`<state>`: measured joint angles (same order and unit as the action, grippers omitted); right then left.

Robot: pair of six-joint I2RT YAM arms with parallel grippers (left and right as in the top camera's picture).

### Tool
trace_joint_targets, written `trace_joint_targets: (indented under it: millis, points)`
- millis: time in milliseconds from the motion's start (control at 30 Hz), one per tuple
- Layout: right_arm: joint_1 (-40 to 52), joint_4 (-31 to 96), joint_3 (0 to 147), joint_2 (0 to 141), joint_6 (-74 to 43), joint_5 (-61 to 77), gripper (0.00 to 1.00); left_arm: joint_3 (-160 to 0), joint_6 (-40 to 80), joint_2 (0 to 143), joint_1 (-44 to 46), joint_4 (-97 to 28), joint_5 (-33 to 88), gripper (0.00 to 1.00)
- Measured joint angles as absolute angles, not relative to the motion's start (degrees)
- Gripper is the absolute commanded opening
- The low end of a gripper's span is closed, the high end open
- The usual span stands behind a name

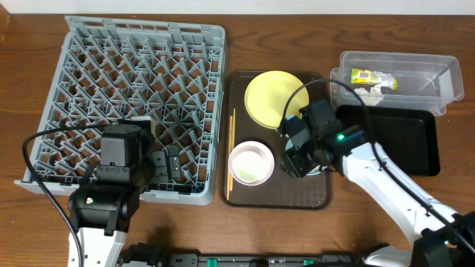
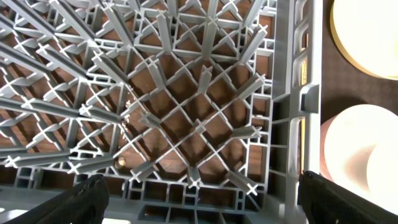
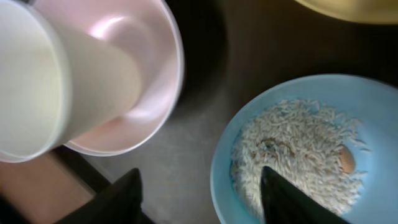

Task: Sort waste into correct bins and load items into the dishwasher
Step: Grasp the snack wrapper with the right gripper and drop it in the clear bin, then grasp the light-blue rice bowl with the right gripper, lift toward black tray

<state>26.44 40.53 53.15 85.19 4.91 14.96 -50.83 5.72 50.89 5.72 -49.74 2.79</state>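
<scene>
- Right gripper (image 3: 202, 202) hangs spread over the near edge of the light-blue bowl (image 3: 382, 112) on the dark-brown serving tray (image 1: 315, 194). One finger is above the rice scraps (image 3: 298, 149), the other above bare tray outside the rim; nothing is pinched.
- Risk one: closing on a thin rim gives a shallow hold. The loaded bowl could pivot as it rises and shed rice onto the tray or the tabletop (image 1: 260, 15).
- Risk two: the inner finger may plough into the rice and carry grains away on its pad.
- Risk three: the white bowl (image 3: 155, 68), with the small white cup (image 3: 43, 87) in it, sits near. A sideways slide could knock them.
- Risk four: the black tray (image 1: 404, 141) and the clear tub (image 1: 430, 74) lie side by side to the right, the tub holding the snack wrapper (image 1: 371, 76) and tissue (image 1: 371, 90). A hasty tip could send scraps into the wrong bin or between the two.
- Left gripper (image 2: 205, 205) hovers wide apart and empty over the dish rack (image 1: 133, 74). The yellow plate (image 1: 271, 96) and chopsticks (image 1: 230, 156) wait on the serving tray, unloaded.
</scene>
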Motion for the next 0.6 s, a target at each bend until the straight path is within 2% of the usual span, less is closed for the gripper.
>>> trace_joint_targets:
  millis: [267, 567, 600]
  points:
    - [28.6, 31.9, 46.4, 85.2, 2.5, 11.9, 0.39, -50.8, 5.7, 50.9, 5.7, -50.0, 2.8, 0.98]
    - [28.9, 28.3, 42.4, 85.2, 1.5, 10.8, 0.31, -50.8, 5.7, 50.9, 5.7, -50.0, 2.8, 0.98]
    - [28.9, 28.3, 42.2, 85.2, 1.5, 10.8, 0.28, -50.8, 5.7, 50.9, 5.7, -49.9, 2.8, 0.98]
